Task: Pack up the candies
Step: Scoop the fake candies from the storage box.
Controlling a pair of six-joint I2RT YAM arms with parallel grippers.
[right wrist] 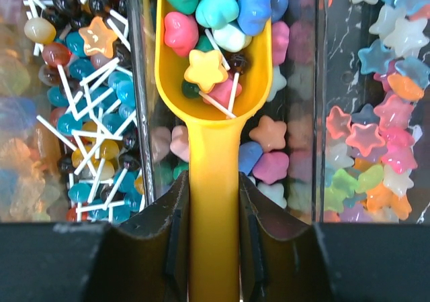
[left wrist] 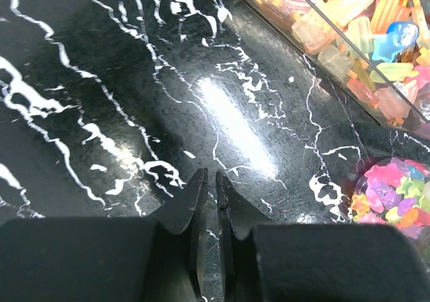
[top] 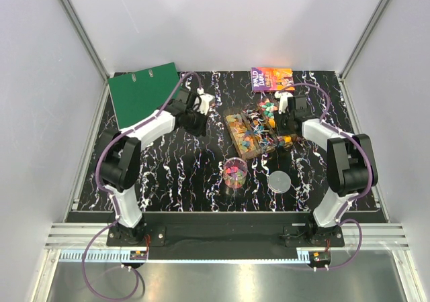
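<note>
My right gripper (right wrist: 213, 180) is shut on the handle of the yellow scoop (right wrist: 213, 147), held over the clear compartment tray (top: 236, 135). The scoop bowl holds several candies (right wrist: 232, 10): blue, pink, green and a yellow star. Under it lie more pastel candies (right wrist: 272, 164); small lollipops (right wrist: 80, 101) fill the compartment on the left and star candies (right wrist: 376, 141) lie on the right. A clear cup (top: 235, 171) with candies stands in front of the tray. My left gripper (left wrist: 209, 176) is shut and empty over the bare table, left of the tray (left wrist: 349, 27) and cup (left wrist: 393, 194).
A round white lid (top: 279, 181) lies right of the cup. A green binder (top: 142, 90) lies at the back left and a colourful book (top: 272, 79) at the back behind the tray. White walls enclose the black marbled table (top: 175, 174).
</note>
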